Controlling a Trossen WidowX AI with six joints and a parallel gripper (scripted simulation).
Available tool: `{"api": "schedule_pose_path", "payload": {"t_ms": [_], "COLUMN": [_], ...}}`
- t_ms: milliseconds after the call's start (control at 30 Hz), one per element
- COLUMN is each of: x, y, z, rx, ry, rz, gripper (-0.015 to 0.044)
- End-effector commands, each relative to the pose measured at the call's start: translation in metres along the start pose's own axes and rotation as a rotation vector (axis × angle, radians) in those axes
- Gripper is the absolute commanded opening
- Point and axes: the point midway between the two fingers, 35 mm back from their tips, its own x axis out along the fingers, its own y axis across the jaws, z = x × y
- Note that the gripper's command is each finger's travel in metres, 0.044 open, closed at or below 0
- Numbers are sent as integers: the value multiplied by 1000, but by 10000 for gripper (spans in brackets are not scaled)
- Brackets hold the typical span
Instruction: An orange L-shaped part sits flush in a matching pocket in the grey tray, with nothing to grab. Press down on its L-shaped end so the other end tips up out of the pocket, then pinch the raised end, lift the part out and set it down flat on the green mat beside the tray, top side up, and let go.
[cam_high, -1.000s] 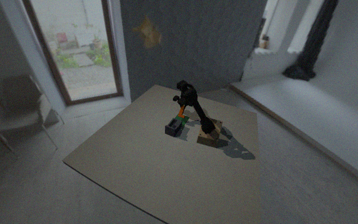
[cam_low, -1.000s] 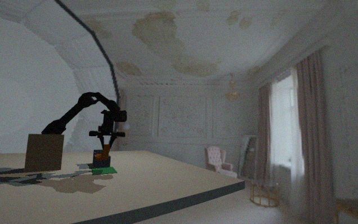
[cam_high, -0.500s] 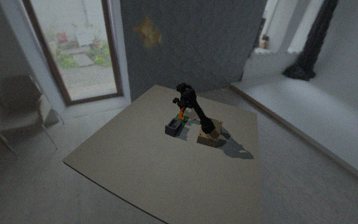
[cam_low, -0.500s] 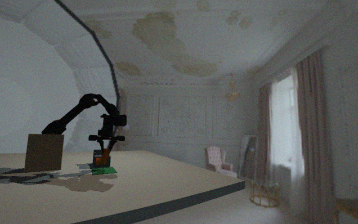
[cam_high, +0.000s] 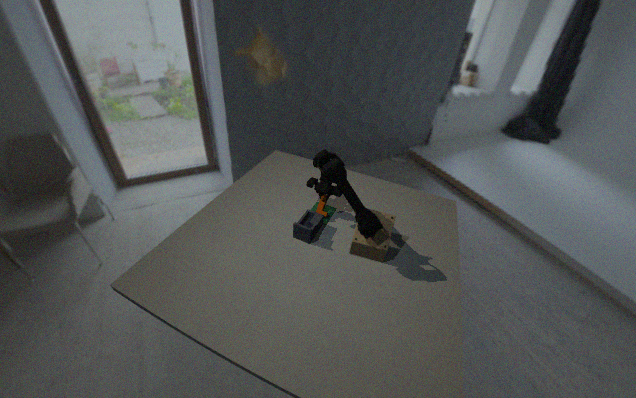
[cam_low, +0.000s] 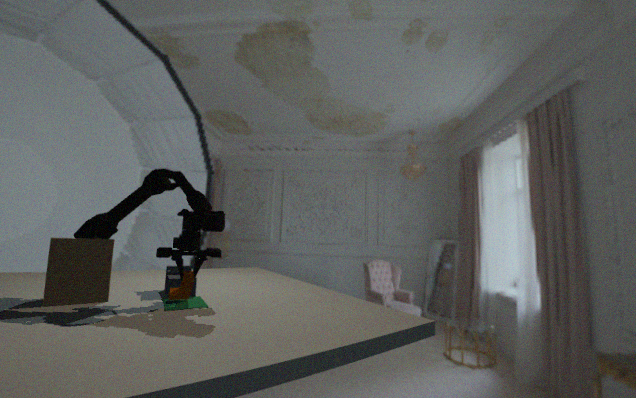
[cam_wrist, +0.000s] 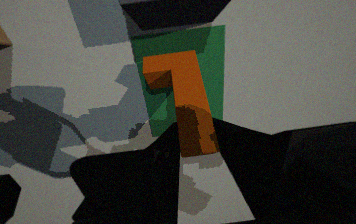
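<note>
The orange L-shaped part (cam_high: 321, 206) (cam_low: 187, 287) (cam_wrist: 184, 75) is out of the tray, held steeply tilted with its L-shaped end down. My gripper (cam_high: 324, 196) (cam_low: 188, 275) (cam_wrist: 193, 124) is shut on its upper, straight end. The L-shaped end is over the green mat (cam_high: 330, 211) (cam_low: 199, 303) (cam_wrist: 216, 75), very low; I cannot tell whether it touches. The grey tray (cam_high: 304, 233) (cam_low: 172, 273) (cam_wrist: 175, 16) stands right beside the mat, its pocket empty in the top view. In the wrist view, the tray is at the top edge, dark and cut off.
The arm's base stands on a wooden block (cam_high: 367, 250) (cam_low: 77, 272) to one side of the tray and mat. The tray's raised walls are close to the held part. Shadows of the arm lie across the table (cam_high: 260, 280) (cam_low: 280, 320) around the block and mat.
</note>
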Motion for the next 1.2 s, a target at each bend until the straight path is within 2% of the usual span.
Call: {"api": "schedule_pose_path", "payload": {"t_ms": [0,367,700,867,967,1167], "x": [3,3,0,-49,-83,-83], "y": [2,2,1,-1,2,1], "z": [0,0,0,-2,-1,-3], "rx": [10,4,5,9,11,19], "ry": [-7,-3,-3,-1,-3,-1], "rz": [-2,1,1,-1,-1,-15], "gripper": [0,0,263,394,400,400]}}
